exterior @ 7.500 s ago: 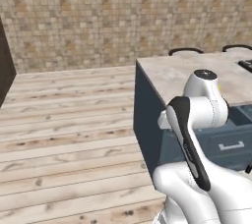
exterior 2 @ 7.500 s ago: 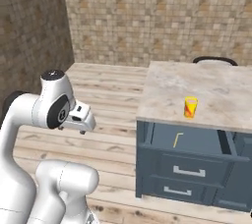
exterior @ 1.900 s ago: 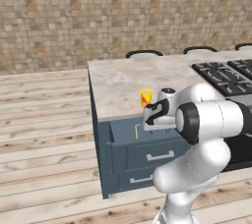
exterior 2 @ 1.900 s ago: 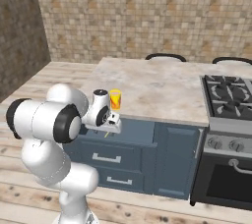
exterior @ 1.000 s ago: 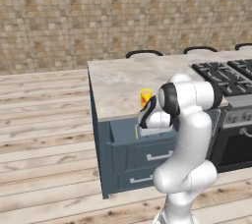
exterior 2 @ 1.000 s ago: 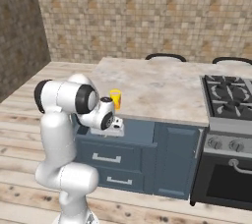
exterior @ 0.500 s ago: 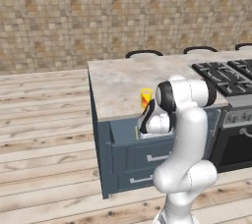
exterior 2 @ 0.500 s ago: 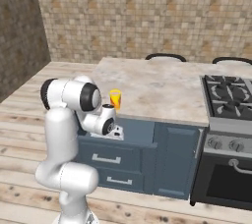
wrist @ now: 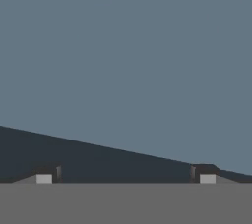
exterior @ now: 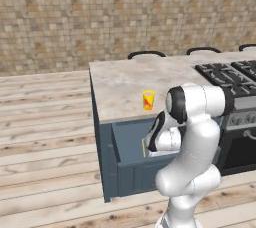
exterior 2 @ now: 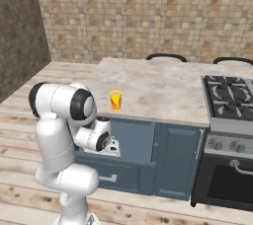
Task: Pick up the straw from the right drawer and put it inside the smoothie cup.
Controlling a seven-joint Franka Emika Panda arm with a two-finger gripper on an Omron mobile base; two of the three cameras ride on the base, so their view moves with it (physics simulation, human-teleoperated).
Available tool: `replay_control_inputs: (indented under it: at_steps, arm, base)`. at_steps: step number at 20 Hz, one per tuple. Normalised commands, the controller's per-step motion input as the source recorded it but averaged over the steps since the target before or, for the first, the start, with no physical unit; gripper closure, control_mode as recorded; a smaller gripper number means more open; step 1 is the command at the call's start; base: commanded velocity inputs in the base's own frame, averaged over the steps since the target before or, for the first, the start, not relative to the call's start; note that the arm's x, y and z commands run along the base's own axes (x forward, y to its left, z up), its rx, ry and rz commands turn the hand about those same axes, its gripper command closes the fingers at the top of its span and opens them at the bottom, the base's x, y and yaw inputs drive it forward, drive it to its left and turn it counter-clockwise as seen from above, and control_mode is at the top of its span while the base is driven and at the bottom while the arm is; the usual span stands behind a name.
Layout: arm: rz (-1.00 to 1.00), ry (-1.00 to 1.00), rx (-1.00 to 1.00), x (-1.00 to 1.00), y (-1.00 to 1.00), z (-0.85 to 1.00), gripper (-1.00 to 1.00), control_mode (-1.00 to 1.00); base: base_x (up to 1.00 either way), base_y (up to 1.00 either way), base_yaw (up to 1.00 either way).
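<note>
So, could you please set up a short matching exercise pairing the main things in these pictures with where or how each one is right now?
Things:
1. smoothie cup
2. straw
3. gripper
4. right drawer

States:
A. pulled open below the counter edge
B. open, low inside the drawer, holding nothing
C. upright on the counter
D. lying on the drawer floor

Pairs: 1-C, 2-D, 3-B, 4-A

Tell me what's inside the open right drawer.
The pale-yellow straw lies on the right drawer floor, its end also showing in the hand view. The open gripper hangs inside too. The arm covers the drawer's right part.
</note>
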Motion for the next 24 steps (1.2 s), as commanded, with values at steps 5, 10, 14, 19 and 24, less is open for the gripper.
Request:
replay_control_inputs:
  at_steps: [5,10,14,19,24]
  arm:
    - [0.09,-0.16,0.00,-0.97,0.00,0.42,-1.00,-1.00]
    - [0.01,-0.23,0.02,-0.17,0.00,0.81,-1.00,-1.00]
    - [0.00,-0.21,0.07,0.21,0.00,0.73,-1.00,-1.00]
    - [0.00,-0.07,0.04,0.31,0.00,0.24,-1.00,-1.00]
    - [0.00,0.00,0.00,0.40,0.00,-0.02,-1.00,-1.00]
  base:
    - [0.00,0.00,0.00]
    - [0.00,0.00,0.00]
    - [0.00,0.00,0.00]
    - [0.00,0.00,0.00]
    - [0.00,0.00,0.00]
